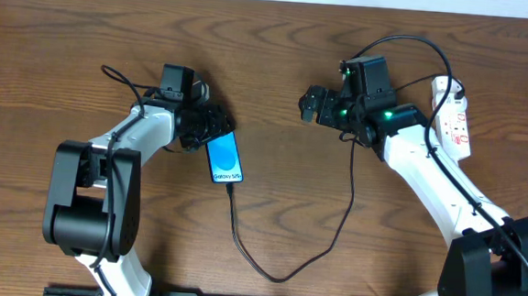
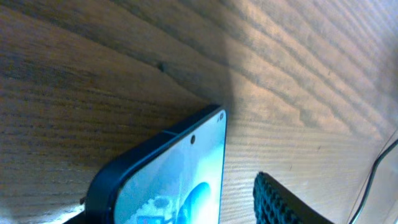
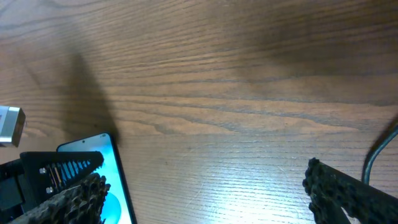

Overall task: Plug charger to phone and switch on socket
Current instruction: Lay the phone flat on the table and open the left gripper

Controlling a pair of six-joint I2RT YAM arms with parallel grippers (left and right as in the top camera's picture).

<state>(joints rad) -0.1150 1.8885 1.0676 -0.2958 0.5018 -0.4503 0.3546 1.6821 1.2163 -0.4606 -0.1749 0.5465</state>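
Jaws of the left gripper (image 1: 214, 131) stand parted about the top of the phone (image 1: 225, 158), one pad (image 2: 280, 202) clear; the right gripper (image 3: 205, 199) gapes empty, the socket (image 1: 456, 123) behind it. Turning there, its arm may snag the charger (image 1: 279, 279) and yank the tip out

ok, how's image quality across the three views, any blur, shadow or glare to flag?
Overhead: sharp, evenly lit, phone screen bright but not blown out. Left wrist: phone close and soft, grain smeared, a shadow band crosses the table diagonally. Right wrist: dark shadow at left, bright patch low centre, finger pads out of focus.
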